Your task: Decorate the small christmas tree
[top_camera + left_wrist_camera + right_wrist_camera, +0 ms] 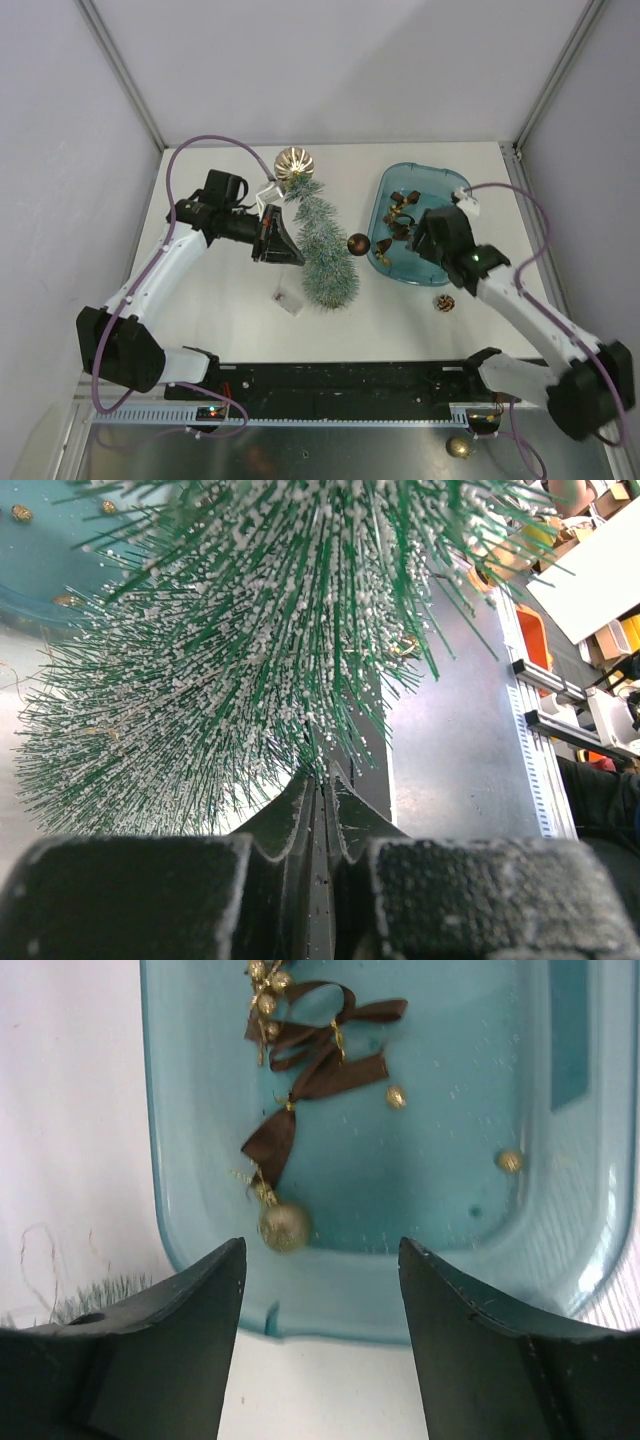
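Note:
The small christmas tree, frosted green and bristly, stands upright mid-table, its tip by a large gold ball. My left gripper is at the tree's left flank. In the left wrist view its jaws are pressed together with the tree's bristles running into the tips. My right gripper stands open over the near rim of the blue tray, nothing between its fingers. Just beyond them in the tray lie a gold glitter ball and brown ribbon bows.
A dark red bauble sits between tree and tray. A pine cone lies in front of the tray and a small white tag near the tree's base. Loose gold beads dot the tray. White walls enclose the table.

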You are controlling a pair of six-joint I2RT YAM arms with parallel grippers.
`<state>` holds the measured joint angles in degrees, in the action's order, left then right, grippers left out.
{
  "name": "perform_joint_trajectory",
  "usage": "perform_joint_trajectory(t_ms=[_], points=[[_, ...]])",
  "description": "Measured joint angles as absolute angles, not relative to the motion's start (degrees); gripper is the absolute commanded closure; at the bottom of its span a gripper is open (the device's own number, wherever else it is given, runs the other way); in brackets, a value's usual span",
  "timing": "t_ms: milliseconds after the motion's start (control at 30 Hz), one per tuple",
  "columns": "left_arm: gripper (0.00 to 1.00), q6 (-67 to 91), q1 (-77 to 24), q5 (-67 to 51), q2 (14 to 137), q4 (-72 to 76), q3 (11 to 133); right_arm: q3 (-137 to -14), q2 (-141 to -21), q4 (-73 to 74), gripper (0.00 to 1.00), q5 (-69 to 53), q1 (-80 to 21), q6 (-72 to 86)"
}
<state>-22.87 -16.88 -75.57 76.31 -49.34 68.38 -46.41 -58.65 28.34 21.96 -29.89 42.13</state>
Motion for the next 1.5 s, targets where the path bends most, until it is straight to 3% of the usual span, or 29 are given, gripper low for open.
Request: perform_joint_trajectory(t_ms=[233,533,1000,1333,1500], points=[[0.90,-22.8,-16.9,-75.2,76.2,-49.4,68.4,-52.1,-77.6,21.1,0.37,8.2,-23.6,36.1],[0.90,-22.5,-16.9,-75.1,76.2,-49.4,68.5,-52.2,-87.7,19.6,0.41,0.1,-23.0,32.8],[0.90,-22.5,-16.9,-75.1,76.2,-49.4,68.5,-52.8,-94.3,14.3,0.45,-4.1,-23.6,30.9],[0.90,-22.5,-16.9,-75.1,76.2,-49.4,68.5,-53.2,-95.9,13.0,0.58,-4.1,-25.6,30.8],[0.90,-22.5,-16.9,-75.0,76.2,-49.4,68.5,-53.1,-91.4,17.0,0.60,-2.3,-25.3,30.5]])
